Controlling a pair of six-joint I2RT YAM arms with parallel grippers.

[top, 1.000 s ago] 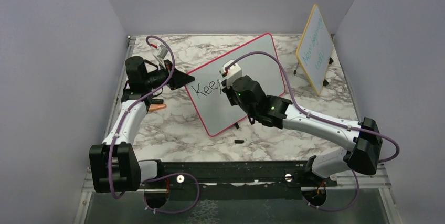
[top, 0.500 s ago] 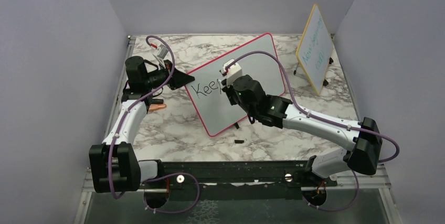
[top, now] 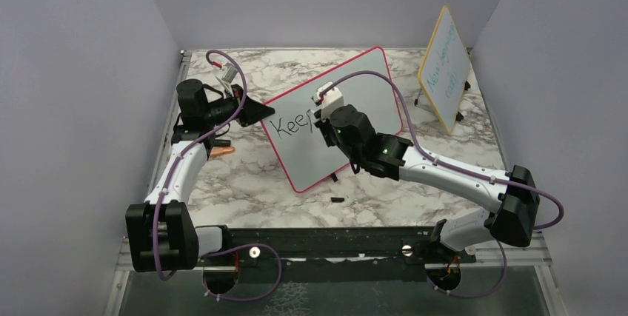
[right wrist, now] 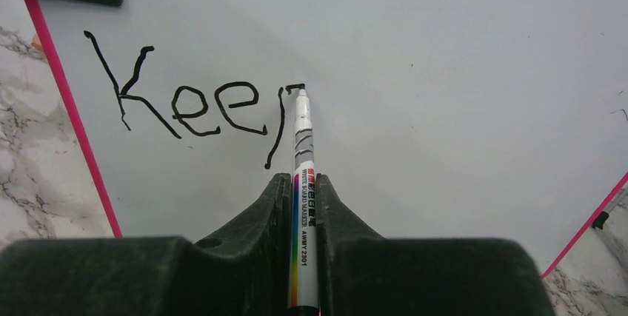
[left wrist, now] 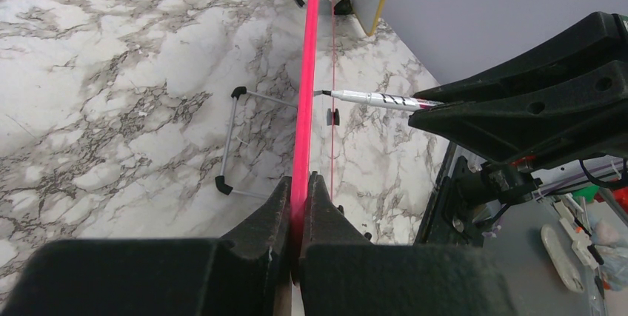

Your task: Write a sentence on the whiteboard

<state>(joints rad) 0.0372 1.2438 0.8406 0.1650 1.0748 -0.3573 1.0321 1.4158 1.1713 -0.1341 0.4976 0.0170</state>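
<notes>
Marble-patterned table [top: 244, 175], grey walls around. At its middle, propped tilted: pink-framed whiteboard [top: 370, 79], sentence [right wrist: 196, 109] begun, "Kee" plus a half-drawn p. Whiteboard marker [right wrist: 304, 160] tip touching that stroke, clamped in right gripper [right wrist: 302, 183]. Left gripper [left wrist: 299, 186] pinched onto the board's frame edge.

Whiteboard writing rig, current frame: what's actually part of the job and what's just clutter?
In use:
- whiteboard, pink frame clamped in the left jaws
- whiteboard marker in the right jaws, tip at the board
- black writing: "Kee" plus a half-drawn letter

Lying about:
- yellow-framed board with teal writing, back right
- small black piece in front of the whiteboard
- orange item left of the whiteboard
</notes>
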